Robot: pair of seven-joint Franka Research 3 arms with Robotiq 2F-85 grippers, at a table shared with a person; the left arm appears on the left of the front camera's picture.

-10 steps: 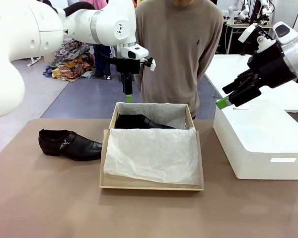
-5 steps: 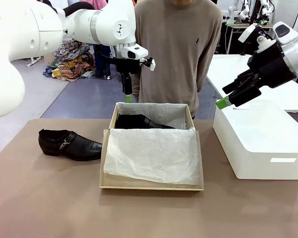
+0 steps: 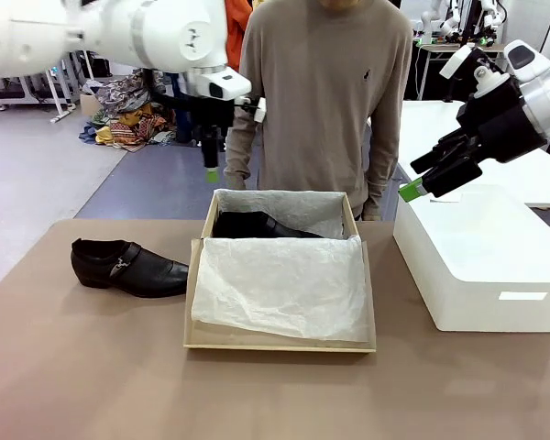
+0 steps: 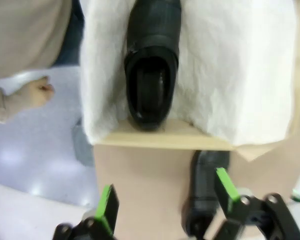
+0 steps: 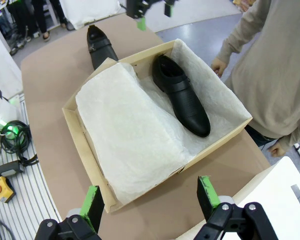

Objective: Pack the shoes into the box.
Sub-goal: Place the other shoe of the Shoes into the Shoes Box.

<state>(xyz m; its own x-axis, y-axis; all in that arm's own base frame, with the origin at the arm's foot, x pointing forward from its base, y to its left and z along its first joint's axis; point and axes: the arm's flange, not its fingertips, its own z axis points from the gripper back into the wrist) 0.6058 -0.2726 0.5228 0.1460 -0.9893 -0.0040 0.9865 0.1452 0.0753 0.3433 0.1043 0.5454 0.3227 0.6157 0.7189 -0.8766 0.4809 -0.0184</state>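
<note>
Left gripper (image 4: 166, 197): my fingers were apart with nothing between the pads. It hung high over the far edge of the table (image 3: 73, 367), just off the far-left corner of the box (image 3: 280, 346), pointing straight down.

Right gripper (image 5: 150, 197): also spread wide and empty. I held it up in the air on my right, above the white block (image 3: 477, 266), well clear of the box and angled down toward it.

Shoes, one in and one out:
- shoe in the box (image 5: 182, 97): it lay on its sole along the far wall on the tissue paper (image 3: 284, 284), heel to my left, toe to my right. In the left wrist view its heel end sat right up against the end wall on that side.
- shoe on the table (image 3: 128, 266): it stood upright on its sole on my left, toe toward the box and just beside the left wall. I could not tell whether they touched. The strap and silver buckle faced my side. The left wrist view caught part of it behind one finger.

The box was open at mid table. A loose tissue sheet was heaped over the near half and covered that part of the inside. The white block sat on the table to the right of the box, near it but apart.

A person (image 3: 325, 92) in a beige sweater stood at the far side right behind the box, arms down, one hand (image 4: 40, 92) loosely closed near the table's far edge.
</note>
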